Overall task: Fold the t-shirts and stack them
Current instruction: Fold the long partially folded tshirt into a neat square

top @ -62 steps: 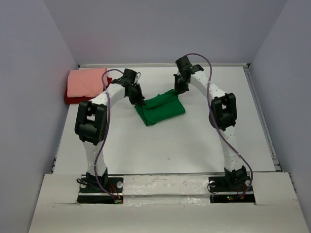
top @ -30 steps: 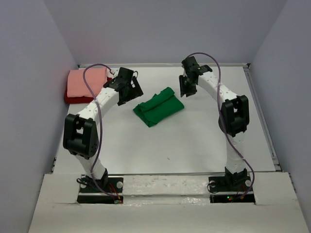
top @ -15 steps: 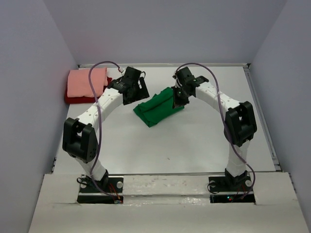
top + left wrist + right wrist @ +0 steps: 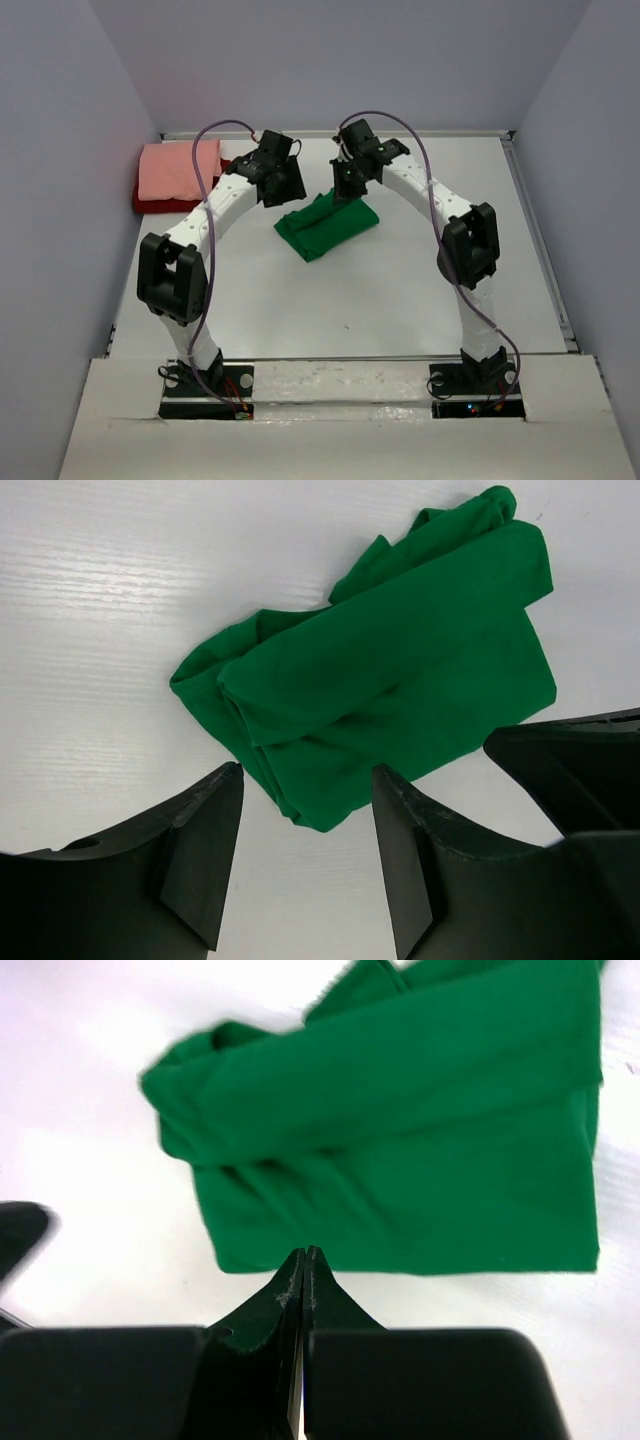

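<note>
The 2 arms are swinging inward over the green t-shirt (image 4: 325,228); the left gripper (image 4: 305,776) is narrowing its jaws, and the right gripper (image 4: 303,1256) is now pinched shut.

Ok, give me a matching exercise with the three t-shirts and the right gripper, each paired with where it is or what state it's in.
Things:
1. green t-shirt
2. pink t-shirt
3. dark red t-shirt
4. right gripper

Places or states:
A. underneath another shirt, far left
B. shut, holding nothing
C. alone in the middle, roughly folded
D. on top of another shirt, far left

Pairs: 1-C, 2-D, 3-A, 4-B
</note>
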Controlling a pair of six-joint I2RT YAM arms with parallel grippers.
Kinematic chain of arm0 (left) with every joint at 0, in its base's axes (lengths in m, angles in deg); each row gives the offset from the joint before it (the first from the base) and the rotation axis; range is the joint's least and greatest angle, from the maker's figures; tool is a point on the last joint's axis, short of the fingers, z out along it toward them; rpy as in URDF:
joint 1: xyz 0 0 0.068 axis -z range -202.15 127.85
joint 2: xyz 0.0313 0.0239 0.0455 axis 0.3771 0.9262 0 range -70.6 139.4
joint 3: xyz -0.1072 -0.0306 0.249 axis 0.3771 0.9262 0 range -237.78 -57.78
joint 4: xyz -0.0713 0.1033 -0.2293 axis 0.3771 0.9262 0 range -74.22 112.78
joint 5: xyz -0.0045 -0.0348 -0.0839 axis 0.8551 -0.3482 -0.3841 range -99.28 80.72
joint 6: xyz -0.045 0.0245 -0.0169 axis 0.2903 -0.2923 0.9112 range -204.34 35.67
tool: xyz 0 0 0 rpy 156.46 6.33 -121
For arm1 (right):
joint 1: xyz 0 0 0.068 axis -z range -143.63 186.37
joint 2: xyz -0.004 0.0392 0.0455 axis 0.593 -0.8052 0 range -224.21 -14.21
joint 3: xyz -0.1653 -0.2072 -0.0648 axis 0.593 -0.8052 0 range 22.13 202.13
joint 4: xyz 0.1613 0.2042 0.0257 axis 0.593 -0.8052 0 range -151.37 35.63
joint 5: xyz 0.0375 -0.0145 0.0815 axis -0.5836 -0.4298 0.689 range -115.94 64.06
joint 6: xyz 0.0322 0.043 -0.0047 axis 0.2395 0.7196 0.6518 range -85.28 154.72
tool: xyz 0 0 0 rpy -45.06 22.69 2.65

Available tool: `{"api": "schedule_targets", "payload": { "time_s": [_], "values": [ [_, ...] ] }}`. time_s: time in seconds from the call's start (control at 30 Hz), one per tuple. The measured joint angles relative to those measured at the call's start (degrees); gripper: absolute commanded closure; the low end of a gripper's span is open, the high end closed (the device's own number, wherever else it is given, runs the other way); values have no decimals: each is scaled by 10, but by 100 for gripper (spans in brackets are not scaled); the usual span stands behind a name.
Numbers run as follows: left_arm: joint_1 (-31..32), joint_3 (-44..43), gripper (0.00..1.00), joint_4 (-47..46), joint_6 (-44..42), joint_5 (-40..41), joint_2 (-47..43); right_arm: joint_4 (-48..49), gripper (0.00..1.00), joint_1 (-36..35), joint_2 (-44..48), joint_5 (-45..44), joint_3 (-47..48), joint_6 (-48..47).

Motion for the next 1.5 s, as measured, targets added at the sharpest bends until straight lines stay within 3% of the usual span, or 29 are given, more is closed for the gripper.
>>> {"api": "schedule_targets", "payload": {
  "time_s": [0.23, 0.77, 1.17, 1.5],
  "values": [
    [0, 0, 35, 0, -3, -12, 14, -10, 100, -19, -33, 8, 43, 1],
    [-12, -35, 32, 9, -16, -14, 17, 21, 100, -35, -64, 11, -57, 7],
    [-34, -35, 31, 21, -24, -18, 5, 130, 100, -34, -19, 23, -196, 46],
    [-37, -35, 30, 27, -29, -38, -22, 179, 100, -53, 95, -8, -369, 104]
  ]
}}
